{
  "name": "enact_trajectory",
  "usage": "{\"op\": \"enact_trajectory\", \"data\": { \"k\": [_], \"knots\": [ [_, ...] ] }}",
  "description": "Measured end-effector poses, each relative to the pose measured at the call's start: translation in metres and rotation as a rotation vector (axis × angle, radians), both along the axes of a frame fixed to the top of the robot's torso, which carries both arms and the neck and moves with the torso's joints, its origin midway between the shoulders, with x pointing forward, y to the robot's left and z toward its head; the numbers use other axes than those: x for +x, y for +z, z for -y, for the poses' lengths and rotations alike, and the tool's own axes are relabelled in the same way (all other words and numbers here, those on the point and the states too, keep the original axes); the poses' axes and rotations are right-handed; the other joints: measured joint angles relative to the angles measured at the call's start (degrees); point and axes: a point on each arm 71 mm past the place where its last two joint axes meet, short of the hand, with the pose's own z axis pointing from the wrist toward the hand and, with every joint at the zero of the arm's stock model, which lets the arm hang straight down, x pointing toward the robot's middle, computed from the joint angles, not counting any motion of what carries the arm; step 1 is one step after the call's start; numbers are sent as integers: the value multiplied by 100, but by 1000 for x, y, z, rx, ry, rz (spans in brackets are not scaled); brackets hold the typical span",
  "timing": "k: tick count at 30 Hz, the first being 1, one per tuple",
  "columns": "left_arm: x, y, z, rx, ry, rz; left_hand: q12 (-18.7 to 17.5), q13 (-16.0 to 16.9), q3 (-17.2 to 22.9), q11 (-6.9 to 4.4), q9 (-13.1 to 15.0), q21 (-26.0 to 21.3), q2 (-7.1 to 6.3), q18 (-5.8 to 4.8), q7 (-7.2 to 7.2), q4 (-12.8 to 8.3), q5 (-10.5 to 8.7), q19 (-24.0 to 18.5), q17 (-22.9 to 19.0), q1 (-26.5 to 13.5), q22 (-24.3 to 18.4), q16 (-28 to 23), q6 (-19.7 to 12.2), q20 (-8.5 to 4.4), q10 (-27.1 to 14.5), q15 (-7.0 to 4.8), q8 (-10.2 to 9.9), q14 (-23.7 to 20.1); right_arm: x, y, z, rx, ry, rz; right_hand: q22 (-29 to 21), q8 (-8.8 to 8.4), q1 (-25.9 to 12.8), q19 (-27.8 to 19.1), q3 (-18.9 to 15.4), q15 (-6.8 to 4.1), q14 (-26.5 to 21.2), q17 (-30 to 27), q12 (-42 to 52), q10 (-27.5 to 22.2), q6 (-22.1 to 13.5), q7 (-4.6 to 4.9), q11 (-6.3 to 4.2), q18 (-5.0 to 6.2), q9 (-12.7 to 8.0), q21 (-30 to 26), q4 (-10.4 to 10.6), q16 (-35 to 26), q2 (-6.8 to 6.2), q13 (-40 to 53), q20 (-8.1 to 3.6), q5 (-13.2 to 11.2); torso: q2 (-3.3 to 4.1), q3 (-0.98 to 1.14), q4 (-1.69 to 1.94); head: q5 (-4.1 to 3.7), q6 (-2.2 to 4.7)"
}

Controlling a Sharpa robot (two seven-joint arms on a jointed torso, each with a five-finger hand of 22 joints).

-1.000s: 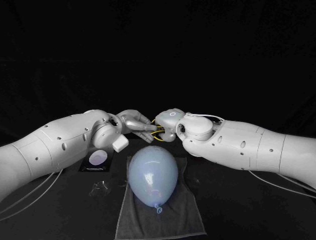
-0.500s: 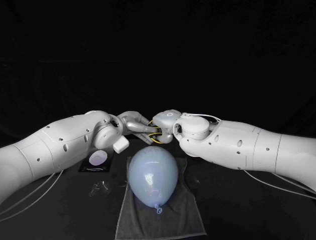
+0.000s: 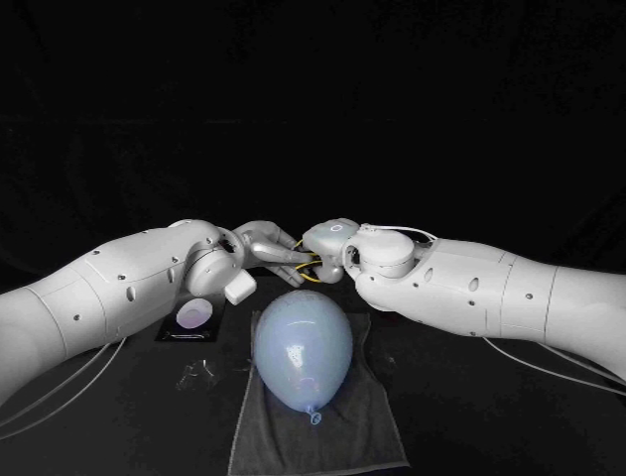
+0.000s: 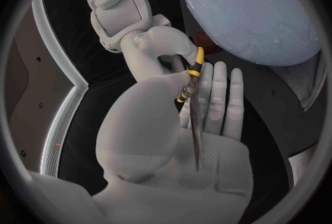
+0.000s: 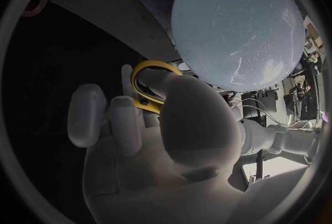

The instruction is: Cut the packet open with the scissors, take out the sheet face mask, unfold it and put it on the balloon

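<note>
Right hand (image 3: 330,242) grips the yellow-handled scissors (image 4: 195,127), fingers (image 5: 160,83) hooked through a loop, blade lying across the left hand (image 3: 266,241), its fingers (image 4: 218,97) straight together, just beyond the balloon (image 3: 303,345).

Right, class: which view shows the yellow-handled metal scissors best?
The left wrist view: the yellow-handled metal scissors run from handle to blade tip across the silver left hand. The right wrist view gives one yellow handle loop in the silver right hand; the head view, a yellow glimpse between the hands.

Left hand (image 3: 266,241) fingers flat — right hand (image 3: 330,248) fingers curled, close together.
</note>
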Motion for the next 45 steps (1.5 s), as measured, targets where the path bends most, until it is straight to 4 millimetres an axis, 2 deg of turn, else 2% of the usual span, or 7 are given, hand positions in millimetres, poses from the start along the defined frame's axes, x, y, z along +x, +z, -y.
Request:
{"op": "enact_trajectory", "data": {
  "k": [10, 15, 25, 36, 38, 42, 45],
  "knots": [
    [-1, 1, -4, -9, 2, -7, -30, -12, -78, 20, -1, -28, -90, -3, 25, -80, 34, -75, 22, -144, -33, -82, -54, 74, -107, 53, 0, -165, -3, 1, 1, -36, 21, 39, -2, 21, -16, -2, 6, -16, -1, 8, 1, 22, 7, -8, -22, 0, 5, 0, -6, -1, 76, 5, -40, 0, 1, 5, -6, 3, -16],
    [0, 3, -8, -24, 4, -17, -30, -21, -231, 134, 2, -148, -297, -6, 133, 74, 74, -210, 22, -433, -83, -202, -220, 122, -386, 136, -14, -386, -3, 2, 4, -59, 29, 64, -5, 13, -34, -2, 21, -26, -11, 13, 1, 52, 21, -22, -52, 1, 8, 0, -21, 22, 110, 4, -40, -1, 2, 7, -8, 4, -13],
    [3, 13, -26, -89, 37, -36, -30, -14, -905, 330, -104, -354, -839, -9, 274, 584, 63, -442, -1, -1096, -105, -400, -564, 131, -886, 312, -448, -784, 2, -2, 19, -96, 3, 85, -3, 13, -4, -2, 61, -26, -12, 14, 0, 64, 21, -22, -64, 1, 11, -1, -61, 22, 78, 8, -40, -1, 0, 7, -6, 4, 16],
    [5, 20, -74, -142, 121, -36, -23, 5, -1431, 367, -159, -403, -845, -11, 255, 837, 63, -442, -5, -1102, -90, -400, -581, 131, -1027, 340, -544, -813, 4, -3, 48, -92, -41, 95, 0, 37, -5, 20, 61, -25, -12, -16, -5, 71, 21, -22, -71, 0, 18, 22, -61, 22, 77, 10, -62, -1, 0, 4, -3, 10, 56],
    [5, 21, -86, -148, 142, -31, 3, 11, -1545, 367, -165, -398, -782, -12, 255, 863, 63, -409, -5, -1038, -70, -400, -582, 109, -1027, 340, -544, -813, 4, -2, 54, -77, -49, 98, 0, 38, -5, 20, 61, -25, -12, -22, -11, 71, 31, -33, -71, 0, 20, 22, -61, 21, 77, 13, -62, -1, 0, 1, -3, 13, 57],
    [4, 22, -116, -160, 202, -10, 34, 21, -1768, 364, -171, -194, -668, -13, 257, 877, 63, -39, 36, -918, 0, -287, -580, 83, -1024, 284, -572, -643, 1, 1, 70, 0, -66, 98, -1, 37, -5, -3, 61, -25, -11, -57, -16, 71, 44, -46, -71, 0, 21, 17, -61, 21, 76, 15, -85, -1, 0, 1, -5, 37, 60],
    [2, 25, -145, -174, 261, 20, 103, 34, -1891, 230, -172, 126, -592, -14, 201, 845, 63, 502, 175, -620, 121, -18, -442, -108, -889, 149, -581, -245, -2, 5, 86, 107, -87, 88, -2, 36, -5, -12, 61, -24, -11, -106, -16, 72, 45, -47, -71, -1, 24, -49, -61, 21, 76, 21, -93, -1, -2, 4, -3, 78, 62]
  ]
}}
